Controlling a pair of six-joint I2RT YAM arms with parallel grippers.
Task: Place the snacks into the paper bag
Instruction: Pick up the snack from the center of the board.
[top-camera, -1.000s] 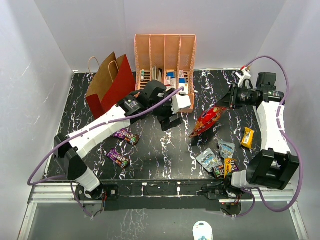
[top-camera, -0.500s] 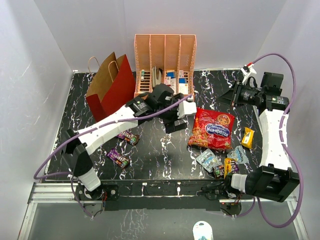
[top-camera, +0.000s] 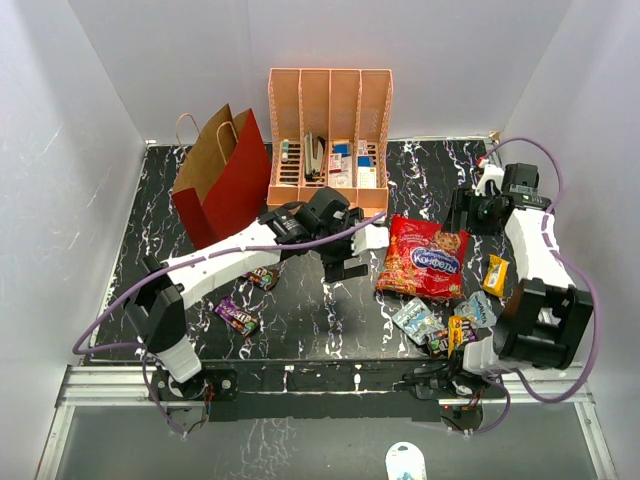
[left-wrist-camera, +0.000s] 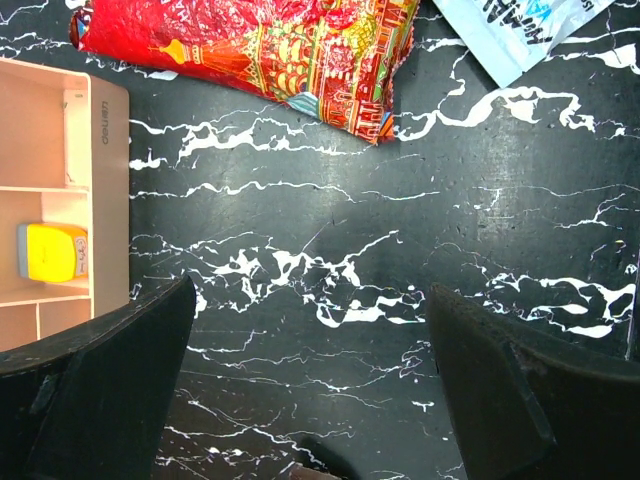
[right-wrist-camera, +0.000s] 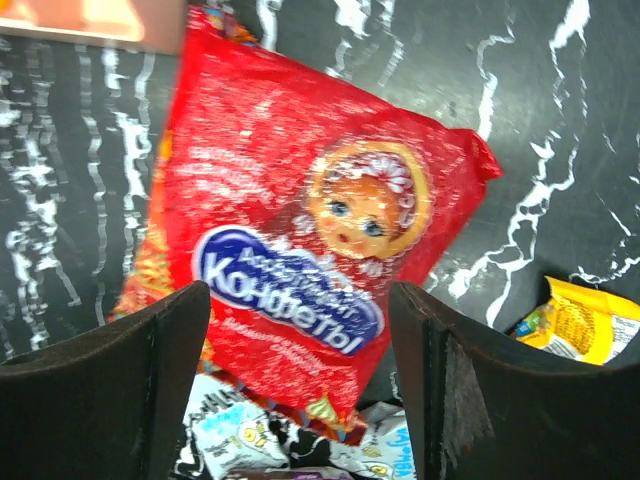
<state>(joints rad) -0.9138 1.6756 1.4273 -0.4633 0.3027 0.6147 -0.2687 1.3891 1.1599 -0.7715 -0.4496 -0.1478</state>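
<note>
The red chip bag (top-camera: 425, 258) lies flat on the black marble table, face up, also the red chip bag (right-wrist-camera: 310, 250) under my right wrist camera. My right gripper (top-camera: 462, 211) hangs open just right of it, nothing between its fingers (right-wrist-camera: 110, 390). My left gripper (top-camera: 349, 262) stands open over bare table left of the bag, whose edge (left-wrist-camera: 250, 45) shows ahead. Two purple candy bars (top-camera: 238, 316) lie at front left, one partly under the left arm. Blue-grey pouches (top-camera: 416, 317) and a yellow packet (top-camera: 496, 275) lie at front right. The dark-red paper bag (top-camera: 222, 178) stands open at back left.
A peach slotted organizer (top-camera: 330, 125) with small boxes stands at the back centre, its corner (left-wrist-camera: 60, 200) close to my left fingers. A small dark packet (top-camera: 455, 335) lies among the pouches. White walls enclose the table on three sides.
My right gripper opened and let go of the red chip bag, which dropped flat onto the table. The right arm came down towards the bag. The left arm moved down.
</note>
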